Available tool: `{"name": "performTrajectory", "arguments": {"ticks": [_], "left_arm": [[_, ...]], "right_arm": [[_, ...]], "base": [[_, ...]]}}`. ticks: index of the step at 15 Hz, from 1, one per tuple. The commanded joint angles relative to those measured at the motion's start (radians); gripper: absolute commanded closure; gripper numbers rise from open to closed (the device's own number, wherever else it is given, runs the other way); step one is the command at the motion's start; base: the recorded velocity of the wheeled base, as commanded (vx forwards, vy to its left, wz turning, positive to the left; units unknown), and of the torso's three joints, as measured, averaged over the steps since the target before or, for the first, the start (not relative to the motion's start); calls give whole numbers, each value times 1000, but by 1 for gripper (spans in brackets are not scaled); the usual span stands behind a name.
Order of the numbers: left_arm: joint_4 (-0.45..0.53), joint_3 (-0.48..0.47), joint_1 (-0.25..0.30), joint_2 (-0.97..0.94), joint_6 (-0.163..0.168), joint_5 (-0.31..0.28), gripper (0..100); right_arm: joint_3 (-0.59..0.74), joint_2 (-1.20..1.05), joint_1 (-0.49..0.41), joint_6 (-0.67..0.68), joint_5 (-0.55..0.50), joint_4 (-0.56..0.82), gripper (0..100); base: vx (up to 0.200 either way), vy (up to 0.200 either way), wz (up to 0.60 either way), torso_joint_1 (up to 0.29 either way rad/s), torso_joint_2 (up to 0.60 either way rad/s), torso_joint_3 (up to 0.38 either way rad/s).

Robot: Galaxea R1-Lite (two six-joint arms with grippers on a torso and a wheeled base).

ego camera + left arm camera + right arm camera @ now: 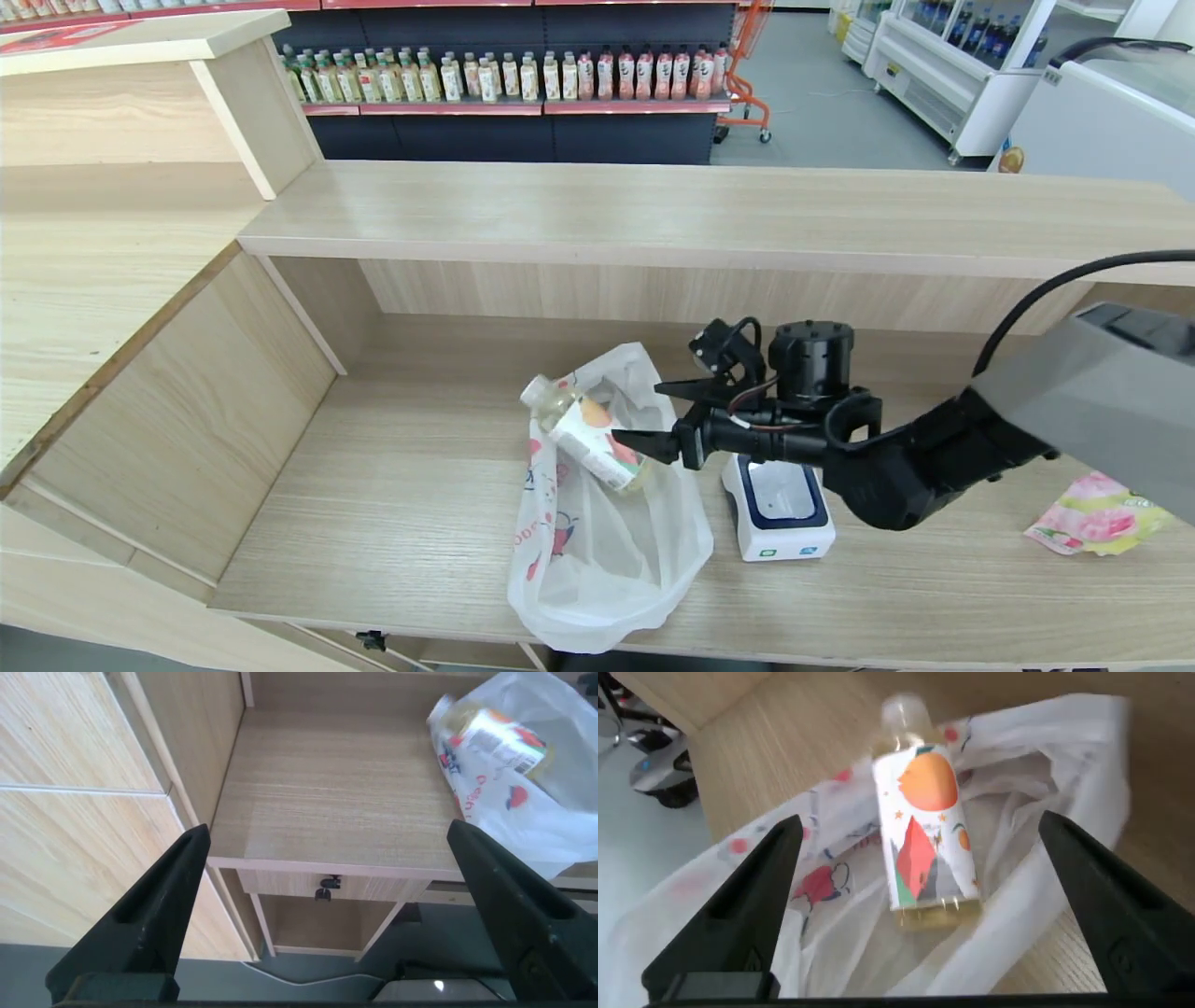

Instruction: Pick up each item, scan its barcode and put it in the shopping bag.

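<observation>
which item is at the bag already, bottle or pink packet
The bottle: it lies tilted at the mouth of the shopping bag, ahead of the open right gripper. The pink packet lies on the counter to the right, beyond the scanner.

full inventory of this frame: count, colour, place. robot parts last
bottle: 1, clear with a white and orange label, lying in the shopping bag's open mouth
shopping bag: 1, translucent white with red print, on the counter, left of the scanner
scanner: 1, white and dark blue, on the counter under the right arm
snack pouch: 1, pink and yellow-green, counter's right end
counter: 1, light wood
shelved drinks: many, mixed colours, background aisle
right end effector: 1, black, open, at the bottle
left end effector: 1, black, open, above the counter's front edge
</observation>
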Motion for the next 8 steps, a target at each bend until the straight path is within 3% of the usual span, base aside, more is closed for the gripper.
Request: {"name": "performTrajectory", "arguments": {"ticks": [1,3,6,8], "left_arm": [[0,0,0,0,0,0,0],[0,0,0,0,0,0,0],[0,0,0,0,0,0,0],[0,0,0,0,0,0,0]], "right_arm": [[71,-260,-61,111,0,150,0],[174,-449,-105,182,5,279,0],[307,-631,-150,228,19,293,0],[305,-683,-182,231,16,294,0]], "base": [[0,0,0,0,0,0],[0,0,0,0,0,0],[0,0,0,0,0,0],[0,0,0,0,0,0]]}}
